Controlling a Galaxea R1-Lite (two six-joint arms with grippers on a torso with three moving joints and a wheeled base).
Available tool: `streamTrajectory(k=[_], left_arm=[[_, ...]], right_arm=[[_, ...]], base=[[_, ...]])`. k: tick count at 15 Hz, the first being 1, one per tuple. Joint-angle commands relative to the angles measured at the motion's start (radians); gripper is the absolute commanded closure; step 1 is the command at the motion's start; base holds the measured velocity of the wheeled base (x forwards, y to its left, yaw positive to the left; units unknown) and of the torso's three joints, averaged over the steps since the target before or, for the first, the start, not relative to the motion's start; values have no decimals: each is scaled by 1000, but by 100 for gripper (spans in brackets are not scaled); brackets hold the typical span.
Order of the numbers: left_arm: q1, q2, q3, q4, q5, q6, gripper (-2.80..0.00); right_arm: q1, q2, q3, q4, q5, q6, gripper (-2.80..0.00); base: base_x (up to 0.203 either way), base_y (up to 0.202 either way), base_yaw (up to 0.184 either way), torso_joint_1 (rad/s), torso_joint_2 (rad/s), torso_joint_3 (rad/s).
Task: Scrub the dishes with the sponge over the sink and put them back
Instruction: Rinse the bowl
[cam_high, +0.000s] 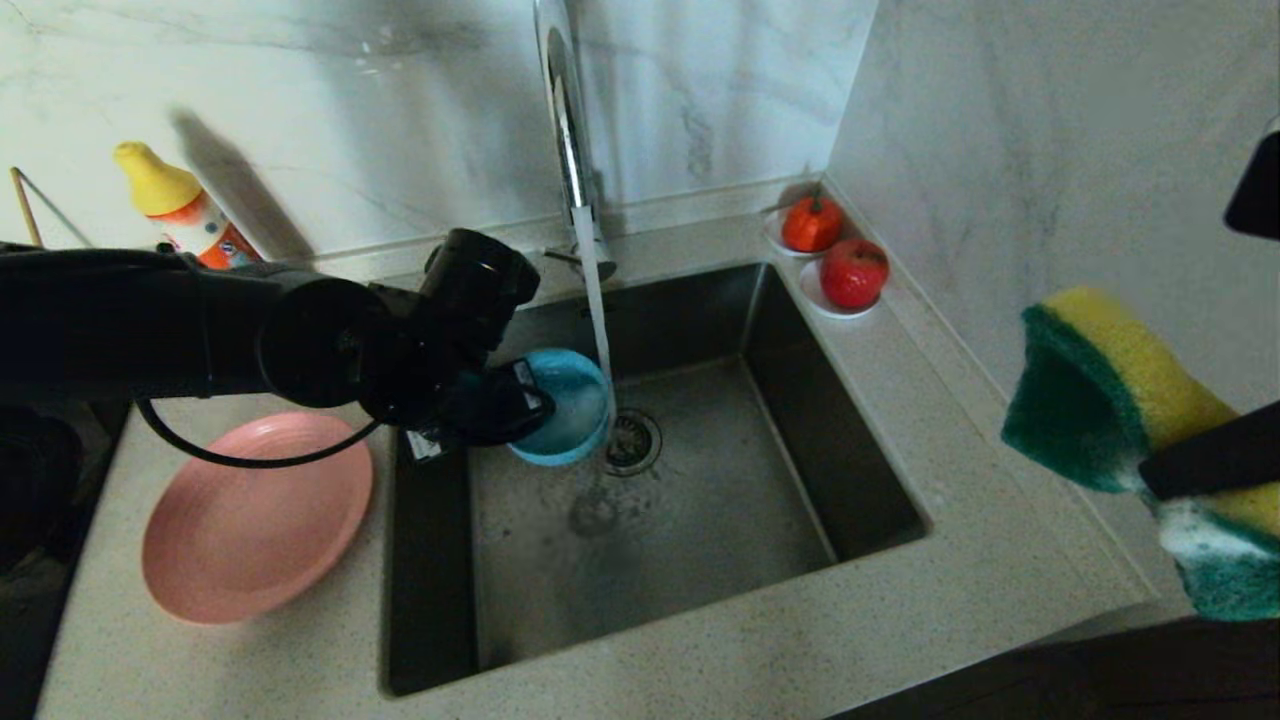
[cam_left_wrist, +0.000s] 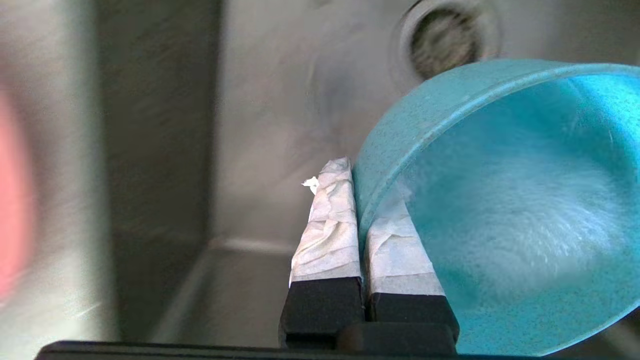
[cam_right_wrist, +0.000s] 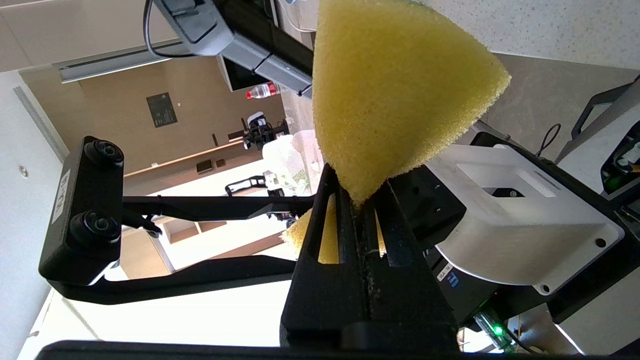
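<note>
My left gripper (cam_high: 530, 400) is shut on the rim of the teal bowl (cam_high: 572, 408), which it holds tilted over the sink (cam_high: 700, 520), right beside the water stream. In the left wrist view the taped fingers (cam_left_wrist: 330, 225) pinch the bowl's (cam_left_wrist: 505, 210) wall, one inside and one outside. The pink plate (cam_high: 255, 515) lies on the counter left of the sink. My right gripper (cam_right_wrist: 357, 200) is shut on the yellow and green sponge (cam_high: 1120, 400), held up at the far right, away from the sink. The sponge (cam_right_wrist: 390, 90) bulges out beyond the jaws.
Water runs from the chrome tap (cam_high: 570, 130) down to the drain (cam_high: 630, 440). Two red fruits on white saucers (cam_high: 835, 262) sit at the sink's back right corner. A yellow-capped bottle (cam_high: 180, 210) stands at the back left. Marble walls close the back and right.
</note>
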Motion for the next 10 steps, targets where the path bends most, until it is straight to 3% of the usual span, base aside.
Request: streamTrajectory(k=[1, 4, 10], left_arm=[[-1, -95, 92, 9, 17, 37, 0], [-1, -209, 219, 0, 143, 172, 0], [-26, -408, 281, -37, 257, 470, 0]], right_arm=[[0, -7, 2, 4, 5, 5, 0], [0, -20, 4, 5, 5, 8, 0], [-15, -37, 42, 4, 3, 9, 0]], base=[[0, 0, 0, 0, 0, 0], [0, 0, 0, 0, 0, 0], [0, 0, 0, 0, 0, 0]])
